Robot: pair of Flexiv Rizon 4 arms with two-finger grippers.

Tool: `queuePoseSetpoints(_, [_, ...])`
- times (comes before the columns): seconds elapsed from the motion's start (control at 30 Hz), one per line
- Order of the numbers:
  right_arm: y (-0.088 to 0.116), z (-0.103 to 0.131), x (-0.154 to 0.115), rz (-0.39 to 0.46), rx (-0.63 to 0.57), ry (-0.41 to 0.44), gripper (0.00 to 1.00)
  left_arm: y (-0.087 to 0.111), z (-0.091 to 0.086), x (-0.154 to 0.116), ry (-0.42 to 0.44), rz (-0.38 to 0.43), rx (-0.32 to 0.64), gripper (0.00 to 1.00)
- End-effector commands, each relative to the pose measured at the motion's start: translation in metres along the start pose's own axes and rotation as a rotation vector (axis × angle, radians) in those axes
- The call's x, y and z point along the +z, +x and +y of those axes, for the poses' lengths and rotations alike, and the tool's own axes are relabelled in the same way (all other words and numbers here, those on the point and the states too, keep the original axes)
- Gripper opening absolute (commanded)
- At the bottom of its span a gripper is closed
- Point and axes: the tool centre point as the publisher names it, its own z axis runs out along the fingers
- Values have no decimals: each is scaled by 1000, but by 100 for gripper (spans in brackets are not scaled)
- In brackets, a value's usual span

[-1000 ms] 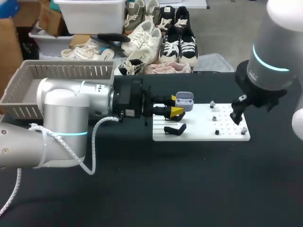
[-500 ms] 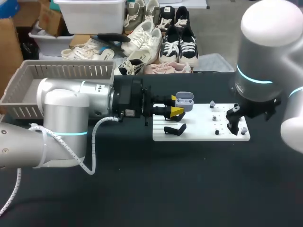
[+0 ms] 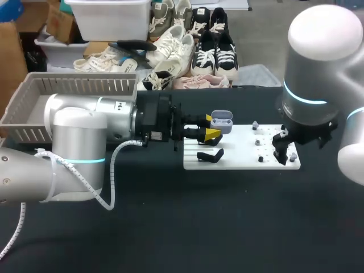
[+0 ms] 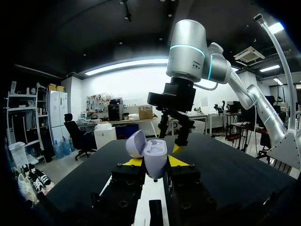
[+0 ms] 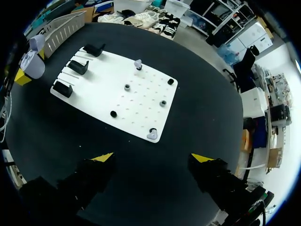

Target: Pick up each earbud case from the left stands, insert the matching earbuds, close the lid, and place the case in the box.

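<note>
My left gripper is shut on a lavender earbud case whose lid stands open, held above the left end of the white board. In the left wrist view the case sits upright between the yellow fingertips. My right gripper hangs open over the board's right end, empty. In the right wrist view, beyond the right gripper, one lavender earbud sits at the board's near corner. A second earbud is at the far edge.
Three black stands line the left end of the board; small dark pegs dot its middle. A grey slatted basket stands at the table's far left, behind my left arm. Black tabletop lies in front of the board.
My right arm has swung left and lower, bringing its open gripper down over the board's right end. The left arm and the case have stayed still.
</note>
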Motion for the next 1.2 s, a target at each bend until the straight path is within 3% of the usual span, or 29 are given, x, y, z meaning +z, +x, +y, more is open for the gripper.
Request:
queuePoseSetpoints(0.03, [2, 1, 0, -5, 4, 6, 100, 1, 0, 0, 0, -2, 1, 0])
queuePoseSetpoints(0.23, [2, 1, 0, -5, 4, 6, 100, 1, 0, 0, 0, -2, 1, 0])
queuePoseSetpoints(0.4, [-17, 8, 2, -19, 22, -22, 100, 1, 0, 0, 0, -2, 1, 0])
queuePoseSetpoints(0.5, [-20, 8, 9, -14, 22, 17, 100, 1, 0, 0, 0, -2, 1, 0])
queuePoseSetpoints(0.6, [-21, 5, 18, -6, 23, 51, 100, 1, 0, 0, 0, -2, 1, 0])
queuePoseSetpoints(1.1, [-14, -6, 44, 24, 25, 36, 100, 1, 0, 0, 0, -2, 1, 0])
queuePoseSetpoints(1.13, [-14, -7, 45, 24, 25, 35, 89, 1, 0, 0, 0, -2, 1, 0])
queuePoseSetpoints(1.2, [-14, -7, 46, 24, 27, 30, 80, 1, 0, 0, 0, -2, 1, 0])
